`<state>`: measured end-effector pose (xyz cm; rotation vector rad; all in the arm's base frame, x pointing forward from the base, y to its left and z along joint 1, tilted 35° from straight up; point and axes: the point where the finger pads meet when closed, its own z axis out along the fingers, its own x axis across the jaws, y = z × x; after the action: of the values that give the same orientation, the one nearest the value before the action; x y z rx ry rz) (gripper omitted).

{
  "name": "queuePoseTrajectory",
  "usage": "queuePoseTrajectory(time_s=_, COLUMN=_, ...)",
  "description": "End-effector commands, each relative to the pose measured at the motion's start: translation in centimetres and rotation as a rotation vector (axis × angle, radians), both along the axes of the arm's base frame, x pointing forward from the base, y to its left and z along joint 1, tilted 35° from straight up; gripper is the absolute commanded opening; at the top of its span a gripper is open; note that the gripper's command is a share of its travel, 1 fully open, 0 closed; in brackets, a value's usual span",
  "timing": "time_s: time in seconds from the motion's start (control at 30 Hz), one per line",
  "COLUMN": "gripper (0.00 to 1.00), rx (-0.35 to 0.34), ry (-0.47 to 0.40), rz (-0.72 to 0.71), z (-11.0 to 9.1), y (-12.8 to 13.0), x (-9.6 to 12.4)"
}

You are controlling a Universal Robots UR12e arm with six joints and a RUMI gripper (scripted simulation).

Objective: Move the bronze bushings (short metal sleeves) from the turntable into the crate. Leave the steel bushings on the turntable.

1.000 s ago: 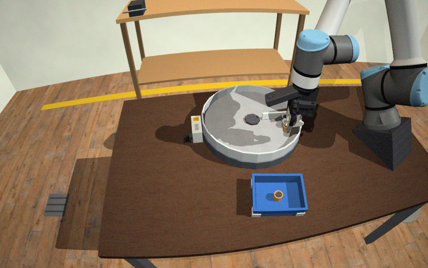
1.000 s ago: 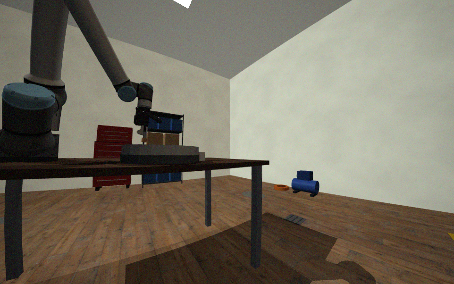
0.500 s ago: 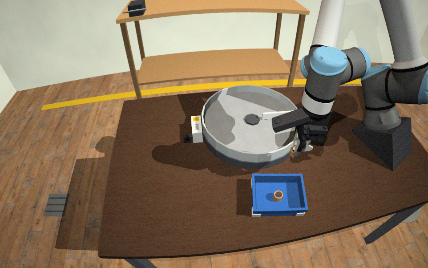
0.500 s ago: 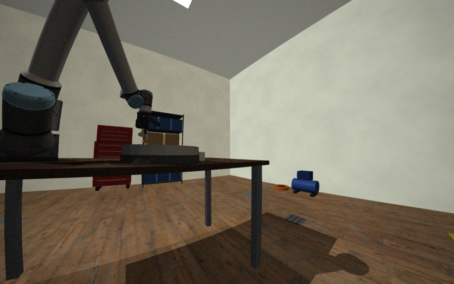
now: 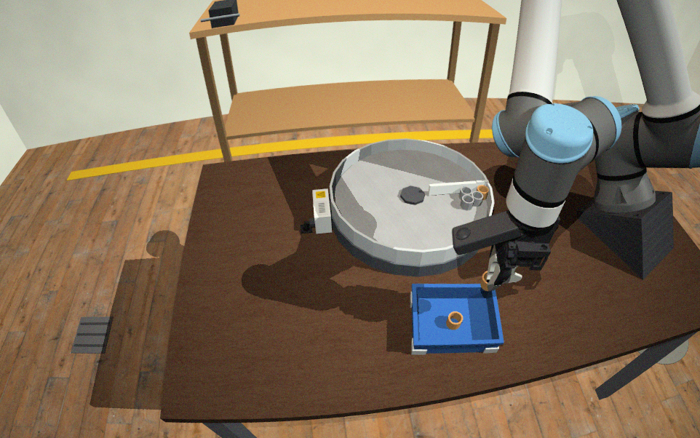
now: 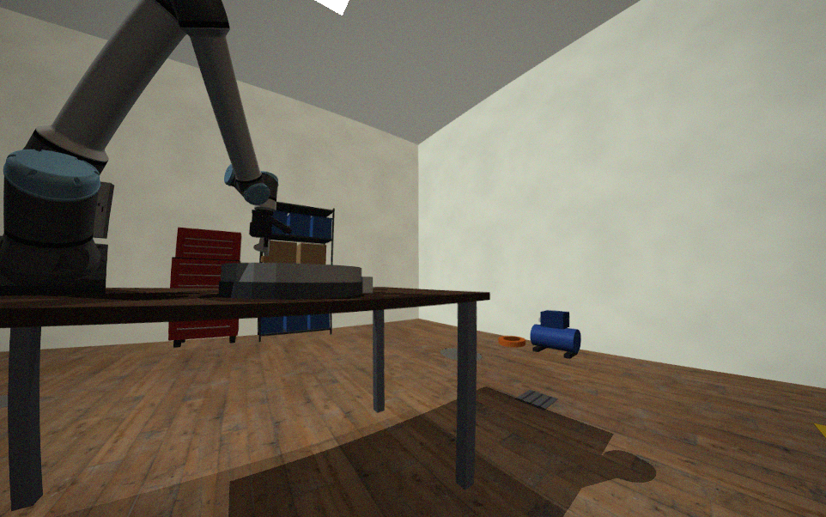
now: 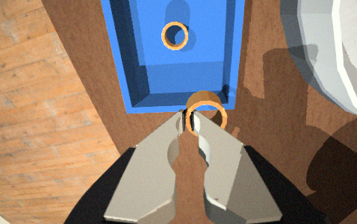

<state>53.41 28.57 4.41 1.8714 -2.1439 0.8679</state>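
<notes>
1. Nearest in the wrist view: the hand (image 7: 188,121), jaws drawn narrow and pinching the wall of a bronze bushing (image 7: 206,112), one jaw inside the bore and one outside. Gripped by the wall, apparently, because the sleeve is thin and open-ended, so a rim pinch keeps it upright and hanging plumb below the jaws.

2. Just beyond: held bushing poised above the near rim of the blue crate (image 7: 123,56), toward its right corner, not yet over the open floor. Likely carried high so as to pass over the wall before letting go.

3. Farther into the crate: a second bronze bushing (image 7: 175,36) standing upright on the blue floor, well apart from the walls. Judged as one transfer already done, with room beside it for the next.

4. On the table (image 5: 257,361), in the top view: crate sitting near the front right, a short carry from the turntable (image 5: 392,252), probably to keep each trip brief.

5. Farthest: on the turntable's right side, against a white bar, three grey steel bushings (image 5: 468,197) clustered together, with one more bronze bushing (image 5: 483,190) touching them at the outer edge. Steel ones meant to remain there; that last bronze one seemingly left to fetch, and awkward for standing so tight against its neighbours.
</notes>
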Motion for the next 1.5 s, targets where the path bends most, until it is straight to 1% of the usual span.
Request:
queuePoseTrajectory(time_s=0.0, gripper=0.0, rx=0.004, ry=-0.008, rz=-0.007, z=-0.54, y=1.7, x=0.66)
queuePoseTrajectory(time_s=0.27, gripper=0.0, rx=0.004, ry=-0.008, rz=-0.007, z=-1.01, y=2.49, x=0.77)
queuePoseTrajectory(time_s=1.47, gripper=0.0, rx=0.004, ry=-0.008, rz=-0.008, z=-0.98, y=2.35, x=0.75)
